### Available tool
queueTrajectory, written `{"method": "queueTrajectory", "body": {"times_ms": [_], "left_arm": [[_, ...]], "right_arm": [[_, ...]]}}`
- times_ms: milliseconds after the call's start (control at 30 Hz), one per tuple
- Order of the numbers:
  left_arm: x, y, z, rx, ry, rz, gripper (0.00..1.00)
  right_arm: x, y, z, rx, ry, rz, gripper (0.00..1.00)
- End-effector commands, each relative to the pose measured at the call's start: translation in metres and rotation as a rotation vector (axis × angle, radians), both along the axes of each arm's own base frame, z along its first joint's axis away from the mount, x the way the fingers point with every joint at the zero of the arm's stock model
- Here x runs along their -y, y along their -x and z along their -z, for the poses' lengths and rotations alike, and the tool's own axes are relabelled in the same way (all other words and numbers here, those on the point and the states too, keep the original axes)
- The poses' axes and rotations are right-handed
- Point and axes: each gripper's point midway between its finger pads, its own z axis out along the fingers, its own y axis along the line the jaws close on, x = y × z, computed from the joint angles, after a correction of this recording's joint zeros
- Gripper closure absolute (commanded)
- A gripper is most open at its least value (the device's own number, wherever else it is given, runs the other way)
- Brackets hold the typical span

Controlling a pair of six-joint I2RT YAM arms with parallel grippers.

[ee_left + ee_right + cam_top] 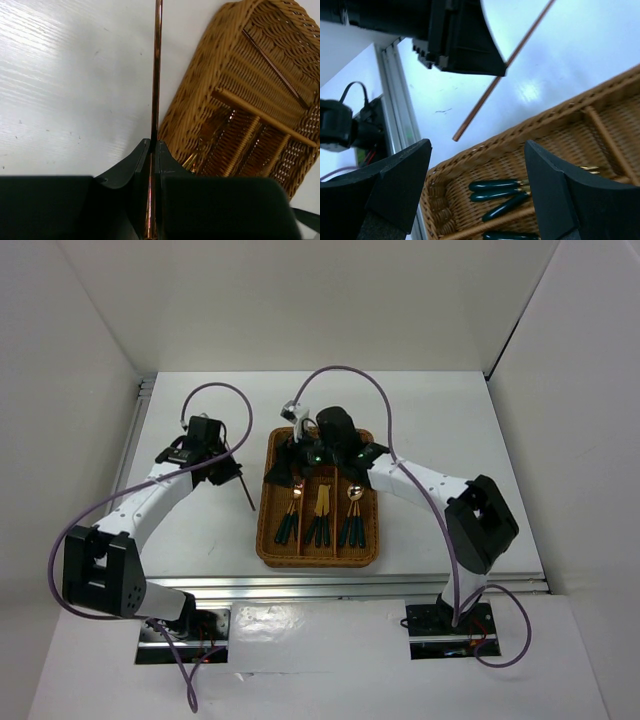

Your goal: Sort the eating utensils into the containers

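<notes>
Eating utensils (318,522) with gold heads and dark teal handles lie in the three long slots of the woven wicker tray (318,562). Their handles point toward the arms' bases. The tray sits on the white bench (450,420) between the two arms.

The left claw (154,145) is clamped on a thin reddish-brown chopstick (157,75), its fingers pressed together around the shaft. It holds the stick over the bench just left of the tray. Whether the far tip touches the bench cannot be told.

A second chopstick (275,67) lies slantwise in the crosswise slot at the tray's far end.

The right claw (477,150) hangs over that far end with its fingers (400,175) spread well apart and nothing between them. Its wrist view looks down on the teal handles (497,192) in the slots.
</notes>
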Motion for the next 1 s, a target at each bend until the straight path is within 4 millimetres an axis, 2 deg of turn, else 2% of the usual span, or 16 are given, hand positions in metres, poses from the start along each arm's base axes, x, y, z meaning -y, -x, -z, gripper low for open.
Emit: {"method": "queueTrajectory", "body": {"times_ms": [0, 167, 200, 267, 300, 433, 467, 600, 767, 800, 900, 967], "left_arm": [[0.013, -0.009, -0.032, 0.090, 0.058, 0.011, 0.82], [0.020, -0.008, -0.047, 0.129, 0.095, 0.018, 0.81], [0.020, -0.007, -0.050, 0.138, 0.097, 0.018, 0.81], [0.025, -0.007, -0.052, 0.146, 0.109, 0.036, 0.80], [0.027, -0.006, -0.055, 0.159, 0.118, 0.043, 0.80], [0.031, -0.003, -0.063, 0.175, 0.136, 0.053, 0.79], [0.031, -0.002, -0.066, 0.184, 0.138, 0.053, 0.79], [0.039, 0.002, -0.068, 0.199, 0.158, 0.071, 0.79], [0.039, 0.004, -0.067, 0.199, 0.158, 0.071, 0.78], [0.040, 0.005, -0.067, 0.197, 0.164, 0.078, 0.78], [0.042, 0.005, -0.073, 0.214, 0.181, 0.079, 0.78], [0.042, 0.005, -0.073, 0.214, 0.181, 0.079, 0.78]], "right_arm": [[-0.027, 0.017, -0.025, 0.046, -0.064, -0.088, 0.17], [-0.032, 0.020, -0.011, 0.020, -0.047, -0.107, 0.11], [-0.033, 0.019, -0.015, 0.027, -0.053, -0.107, 0.11], [-0.038, 0.022, -0.002, -0.001, -0.038, -0.114, 0.11], [-0.039, 0.020, -0.008, 0.008, -0.046, -0.114, 0.11], [-0.047, 0.018, 0.001, -0.010, -0.035, -0.110, 0.11], [-0.047, 0.015, -0.002, 0.000, -0.038, -0.099, 0.10], [-0.053, 0.011, 0.003, -0.021, -0.038, -0.093, 0.10], [-0.060, 0.011, 0.005, -0.023, -0.037, -0.102, 0.10], [-0.060, 0.010, 0.011, -0.030, -0.030, -0.102, 0.10], [-0.065, 0.012, 0.016, -0.037, -0.023, -0.111, 0.14], [-0.066, 0.009, 0.013, -0.028, -0.027, -0.101, 0.23]]}}
